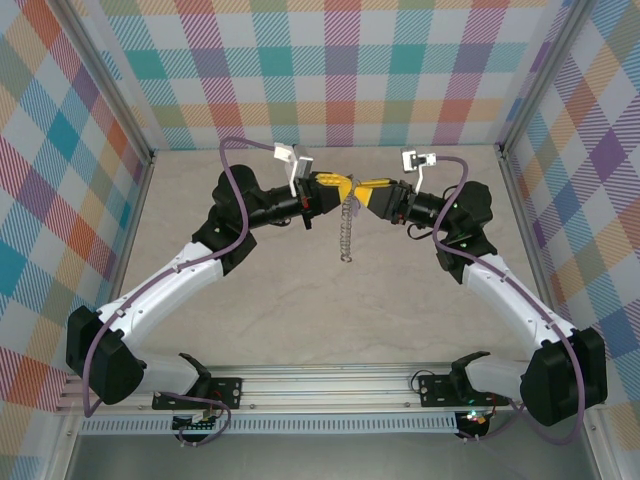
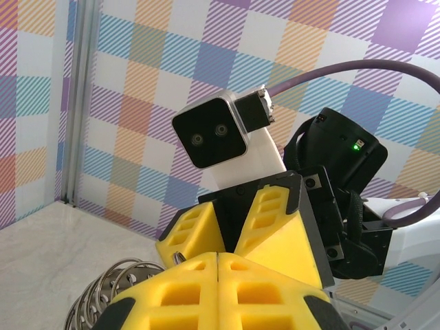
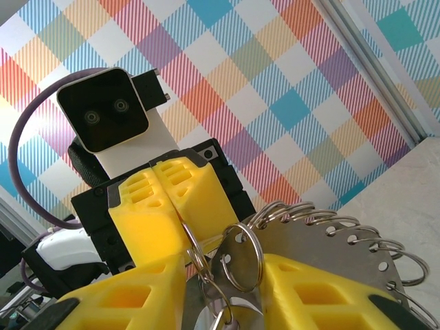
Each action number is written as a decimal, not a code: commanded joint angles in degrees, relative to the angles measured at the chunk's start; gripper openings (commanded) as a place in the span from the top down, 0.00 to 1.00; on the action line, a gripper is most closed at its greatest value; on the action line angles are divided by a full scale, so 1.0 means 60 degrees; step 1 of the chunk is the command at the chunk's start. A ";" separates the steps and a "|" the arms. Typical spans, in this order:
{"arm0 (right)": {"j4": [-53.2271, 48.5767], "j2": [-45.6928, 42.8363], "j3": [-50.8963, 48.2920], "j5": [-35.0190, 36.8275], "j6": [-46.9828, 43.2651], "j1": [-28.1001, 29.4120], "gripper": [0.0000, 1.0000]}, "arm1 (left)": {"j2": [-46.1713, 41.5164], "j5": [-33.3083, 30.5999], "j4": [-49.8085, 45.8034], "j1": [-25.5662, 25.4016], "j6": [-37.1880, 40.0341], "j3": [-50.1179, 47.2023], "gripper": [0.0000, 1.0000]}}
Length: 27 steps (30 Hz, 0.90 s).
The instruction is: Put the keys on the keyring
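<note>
From overhead, the left claw (image 1: 338, 186) and right claw (image 1: 362, 190) meet tip to tip. The keyring (image 1: 346, 230) hangs from the left claw's tips, its long axis running straight toward the arm bases.

At the left wrist, the left claw (image 2: 218, 265) is pressed together, and the keyring's (image 2: 103, 294) wire loops bunch just left of its tips.

At the right wrist, the left claw (image 3: 177, 213) pinches a thin ring of the keyring (image 3: 323, 247), whose holed silver plate fans out to its right. The right claw (image 3: 223, 299) stands partly spread with rings in the gap. I cannot tell whether it presses on them.
</note>
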 commanded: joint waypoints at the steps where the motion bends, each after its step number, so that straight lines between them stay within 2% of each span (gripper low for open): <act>1: 0.0688 0.0127 0.0291 -0.0116 0.0172 0.0053 0.67 | -0.0191 0.0020 0.0584 -0.0118 -0.0086 0.0020 1.00; 7: 0.0917 0.0325 0.0459 -0.0127 0.0357 0.0046 0.73 | -0.0203 0.0020 0.0612 -0.0113 -0.0104 0.0007 1.00; 10: 0.0960 0.0341 0.0476 -0.0125 0.0374 0.0064 0.80 | -0.0212 0.0012 0.0622 -0.0122 -0.0119 -0.0022 1.00; 16: 0.0816 0.0299 0.0534 -0.0052 0.0361 0.0061 1.00 | -0.0187 0.0019 0.0603 -0.0124 -0.0188 -0.0067 1.00; 17: 0.0674 0.0274 0.0548 -0.0014 0.0306 0.0061 1.00 | -0.0209 -0.0008 0.0575 -0.0120 -0.0180 -0.0079 1.00; 20: -0.0194 0.0138 0.0604 0.0161 -0.0091 0.0061 1.00 | -0.0300 -0.0442 0.0129 -0.0126 -0.0103 -0.0031 1.00; 24: -0.2288 -0.0162 0.0798 0.0415 -0.1197 0.0039 1.00 | -0.0594 -0.1359 -0.0982 -0.0124 0.0494 0.0108 0.99; 27: -0.3715 -0.0322 0.1046 0.0516 -0.2185 0.0010 1.00 | -0.0792 -0.1818 -0.1747 -0.0097 0.1159 0.0245 0.85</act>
